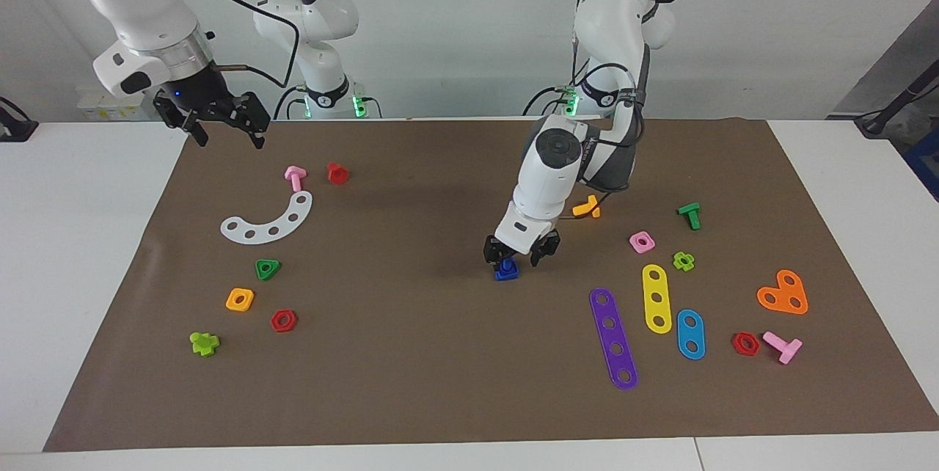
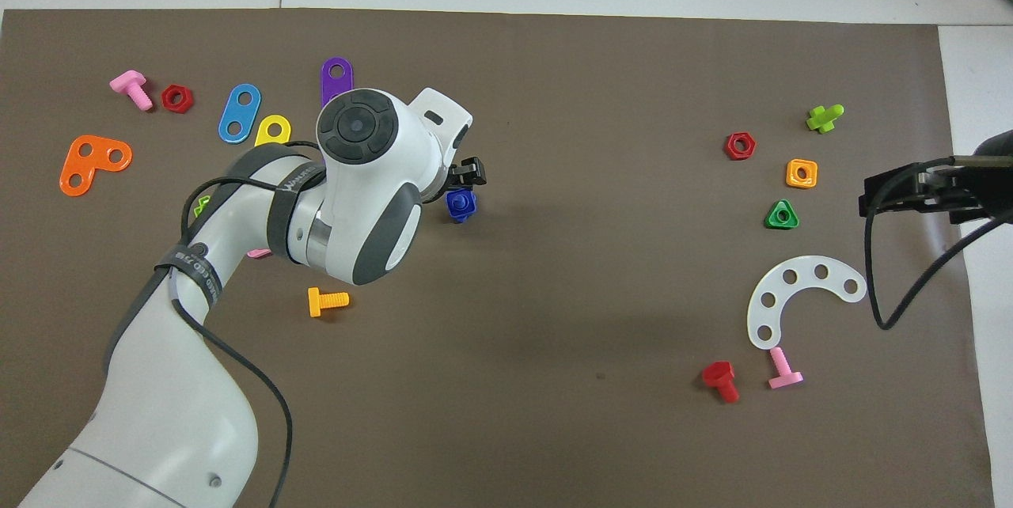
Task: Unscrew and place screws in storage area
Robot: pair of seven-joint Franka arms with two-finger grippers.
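**Left hand above blue screw at mid-sheet; right hand waiting**

The left hand (image 1: 521, 257) is low over the brown paper sheet (image 1: 411, 353) near the middle of the tabletop (image 1: 95, 236). Its fingers (image 1: 493, 251) are still above and beside the blue screw (image 1: 506, 271), which rests on the sheet with its wide part down. The fingers look spread but are not yet around the screw. In the overhead view the screw (image 2: 460, 204) shows just beside the black fingertip (image 2: 468, 172), with the wrist covering the rest of the hand.

The storage area (image 1: 242, 265) lies toward the right arm's end of the sheet, well apart from the screw. It holds the white curved strip (image 1: 268, 221) and the green triangular nut (image 1: 268, 269). An orange square nut (image 1: 240, 299), a red hex nut (image 1: 283, 320) and a lime screw (image 1: 204, 343) lie farther from the robots than the strip. A pink screw (image 1: 295, 177) and a red screw (image 1: 337, 173) lie nearer to the robots.

The right hand (image 1: 213, 119) waits in the air over the sheet's edge at the right arm's end, fingers released and gripping nothing

The purple strip (image 1: 613, 338), yellow strip (image 1: 656, 298) and blue strip (image 1: 690, 334) lie toward the left arm's end
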